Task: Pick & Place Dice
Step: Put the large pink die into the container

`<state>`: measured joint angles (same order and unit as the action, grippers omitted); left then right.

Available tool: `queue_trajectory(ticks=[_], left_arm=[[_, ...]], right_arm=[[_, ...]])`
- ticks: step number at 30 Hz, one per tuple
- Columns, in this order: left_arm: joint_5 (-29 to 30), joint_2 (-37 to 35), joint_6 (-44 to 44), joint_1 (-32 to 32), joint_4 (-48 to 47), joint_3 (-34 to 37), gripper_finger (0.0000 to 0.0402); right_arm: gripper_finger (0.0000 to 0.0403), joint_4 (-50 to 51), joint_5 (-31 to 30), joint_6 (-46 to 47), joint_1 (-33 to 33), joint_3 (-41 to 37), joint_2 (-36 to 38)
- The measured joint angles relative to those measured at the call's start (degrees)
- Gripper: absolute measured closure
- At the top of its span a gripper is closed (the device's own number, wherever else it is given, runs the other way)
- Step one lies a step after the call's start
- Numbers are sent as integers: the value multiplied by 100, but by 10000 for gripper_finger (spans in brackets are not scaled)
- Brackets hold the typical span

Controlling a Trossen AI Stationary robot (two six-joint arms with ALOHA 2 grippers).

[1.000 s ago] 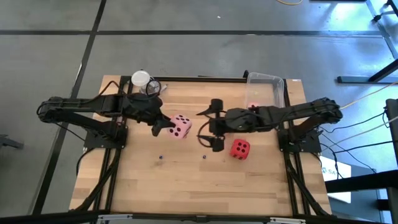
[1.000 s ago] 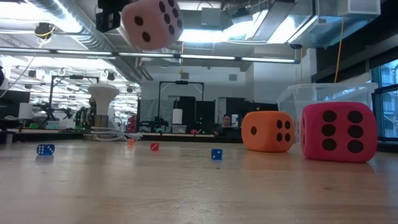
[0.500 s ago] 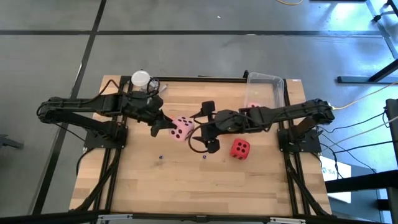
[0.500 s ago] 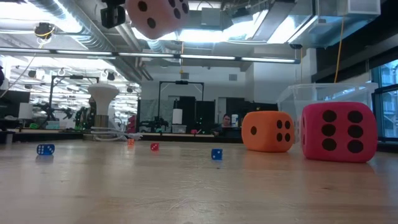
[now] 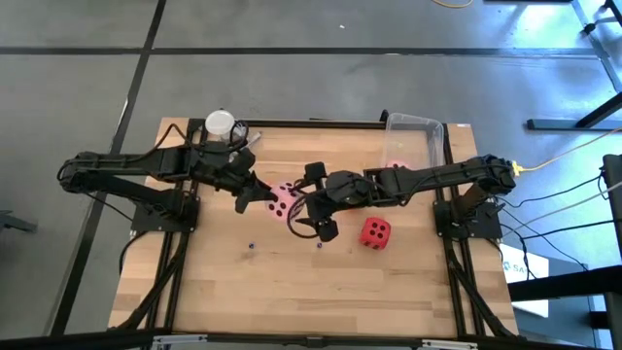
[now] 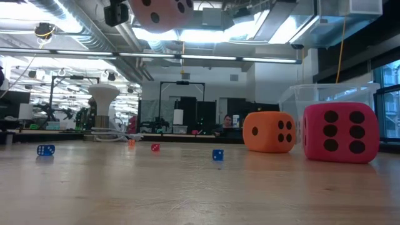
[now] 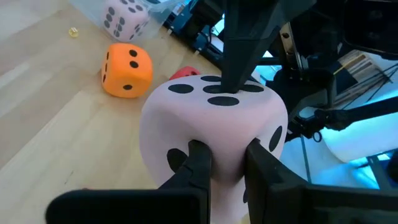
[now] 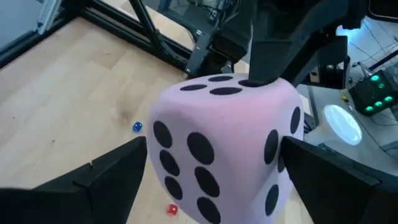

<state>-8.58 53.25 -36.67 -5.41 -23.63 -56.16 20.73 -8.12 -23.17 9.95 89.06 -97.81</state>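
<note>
A pale pink die with dark pips hangs above the table's middle, shut in my left gripper; it shows at the top of the low view. My right gripper is open wide, one finger on either side of this die, with gaps showing. A red die and an orange die rest on the table at the right. Another pale pink die lies in the clear bin. My left gripper pinches the pink die at the edge facing it, between its two fingers. The soft wall bulges between them. The fingers come roughly level from the table's left. The die is lifted clear of the table, tilted.
A clear plastic bin stands at the far right edge and a white cup at the far left. Several tiny dice lie on the wood, among them a blue one and a red one. The near half of the table is bare wood.
My right gripper has gone toward the table's left until its open fingers stand on either side of the pink die. The die, held in my left gripper, has risen a little and tipped.
</note>
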Motion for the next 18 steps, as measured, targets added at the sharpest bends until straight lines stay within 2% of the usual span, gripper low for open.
queue_trajectory(ticks=[6,10,13,18], left_arm=[[-132,16,-10,0,89,4,376],[-174,15,-12,0,109,13,376],[-178,9,-2,0,70,13,378],[-189,9,45,0,71,13,382]], right_arm=[[36,-199,234,17,-88,2,-116],[61,-276,203,18,-89,2,-171],[102,-348,208,17,-86,2,-196],[212,-318,286,20,-91,2,-200]])
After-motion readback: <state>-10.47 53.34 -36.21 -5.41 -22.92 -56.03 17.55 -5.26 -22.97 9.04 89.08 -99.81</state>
